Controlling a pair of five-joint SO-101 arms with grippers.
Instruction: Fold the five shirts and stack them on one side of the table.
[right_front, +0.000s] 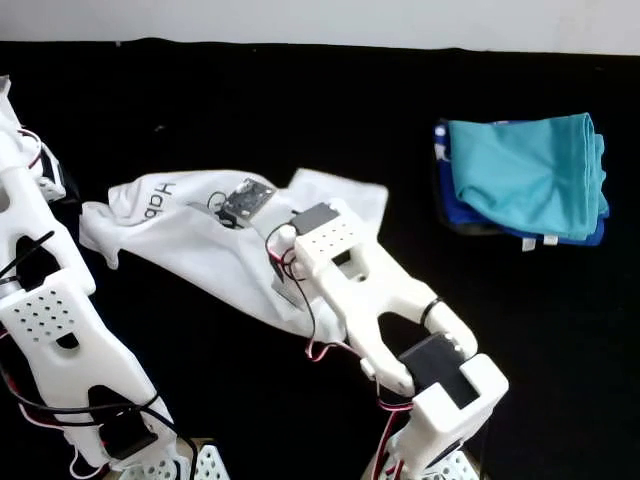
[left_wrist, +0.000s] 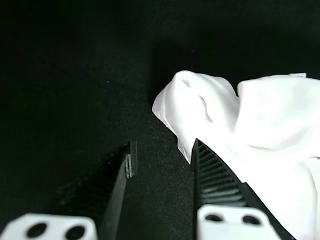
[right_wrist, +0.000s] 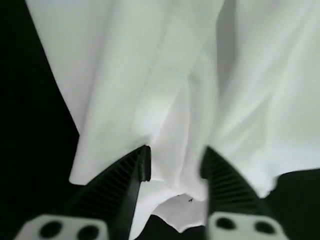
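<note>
Right pincer hangs with its ribbed black fingers apart directly over the white shirt, cloth showing beneath and between them but not clamped. The coming grasp turns on this: the shirt lies straight below that pincer, while it lies off to one side of the left pincer, whose fingers are also apart, one just beside a rounded lump at the garment's edge and the other over bare bench. By my reading the right arm is better placed to pinch first, with the left able to take the nearby edge. The shirt is unfolded and rumpled, its long axis running across the bench from the left arm toward the middle. It is thin, soft, matte knit with loose ridges and shadowed creases, dark print near its collar; it should sag and drape when lifted. Well apart, toward the right side of the black, matte bench, a folded teal shirt rests on a folded blue shirt, edges roughly squared.
</note>
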